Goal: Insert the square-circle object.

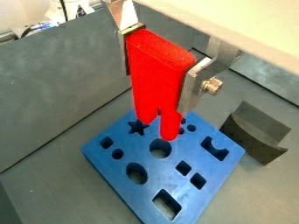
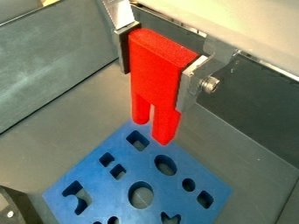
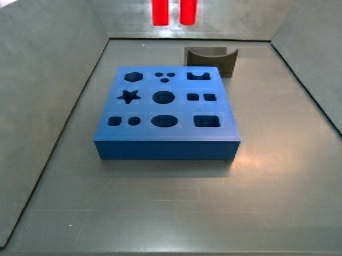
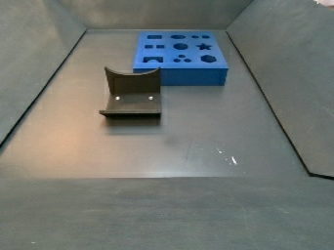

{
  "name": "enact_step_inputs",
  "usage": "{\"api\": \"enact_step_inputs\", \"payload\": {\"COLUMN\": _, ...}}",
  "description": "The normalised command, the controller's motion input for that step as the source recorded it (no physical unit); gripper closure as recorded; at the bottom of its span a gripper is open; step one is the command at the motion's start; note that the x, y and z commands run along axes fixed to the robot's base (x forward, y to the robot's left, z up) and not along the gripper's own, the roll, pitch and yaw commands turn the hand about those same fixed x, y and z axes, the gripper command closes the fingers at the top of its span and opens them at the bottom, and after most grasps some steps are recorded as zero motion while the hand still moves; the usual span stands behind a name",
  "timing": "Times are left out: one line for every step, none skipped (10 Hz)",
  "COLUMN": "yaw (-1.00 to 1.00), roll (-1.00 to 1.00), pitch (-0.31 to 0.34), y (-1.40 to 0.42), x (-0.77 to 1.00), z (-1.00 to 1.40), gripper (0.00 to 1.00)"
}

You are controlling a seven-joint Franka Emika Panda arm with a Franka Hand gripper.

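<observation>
My gripper (image 1: pixel 162 54) is shut on the square-circle object (image 1: pixel 155 74), a bright red piece with two prongs, one round and one square. It hangs upright, prongs down, above the middle of the blue block with shaped holes (image 1: pixel 163 166). Both wrist views show this; in a wrist view the gripper (image 2: pixel 158 54) holds the piece (image 2: pixel 156 83) clear of the block (image 2: pixel 135 179). In a side view only the two red prongs (image 3: pixel 174 10) show at the frame edge, high above the block (image 3: pixel 167 110). The prongs do not touch the block.
The dark fixture (image 4: pixel 131 95), an L-shaped bracket with a curved top, stands on the grey floor apart from the blue block (image 4: pixel 183 57); it also shows behind the block in a side view (image 3: pixel 210 60) and in a wrist view (image 1: pixel 260 129). Sloping grey walls (image 3: pixel 54 110) enclose the floor.
</observation>
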Motion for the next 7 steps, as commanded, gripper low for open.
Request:
{"api": "enact_step_inputs", "payload": {"yaw": 0.13, "roll": -0.01, "pitch": -0.149, "y": 0.00, "x": -0.25, "z": -0.61, "gripper": 1.00}}
{"api": "enact_step_inputs", "payload": {"yaw": 0.42, "roll": 0.00, "pitch": -0.197, "y": 0.00, "x": -0.36, "z": -0.77, "gripper": 1.00}}
{"api": "enact_step_inputs", "payload": {"yaw": 0.37, "roll": -0.02, "pitch": -0.113, "y": 0.00, "x": -0.56, "z": -0.86, "gripper": 1.00}}
{"api": "enact_step_inputs", "payload": {"yaw": 0.22, "roll": 0.00, "pitch": -0.100, "y": 0.00, "x": -0.69, "z": -0.94, "gripper": 1.00}}
{"api": "enact_step_inputs", "payload": {"yaw": 0.00, "roll": 0.00, "pitch": -0.141, "y": 0.00, "x": -0.60, "z": -0.94, "gripper": 1.00}}
{"api": "enact_step_inputs", "payload": {"yaw": 0.00, "roll": -0.01, "pitch": -0.183, "y": 0.00, "x": -0.25, "z": -0.91, "gripper": 1.00}}
{"api": "enact_step_inputs", "payload": {"yaw": 0.00, "roll": -0.11, "pitch": -0.119, "y": 0.02, "x": 0.00, "z": -0.85, "gripper": 1.00}}
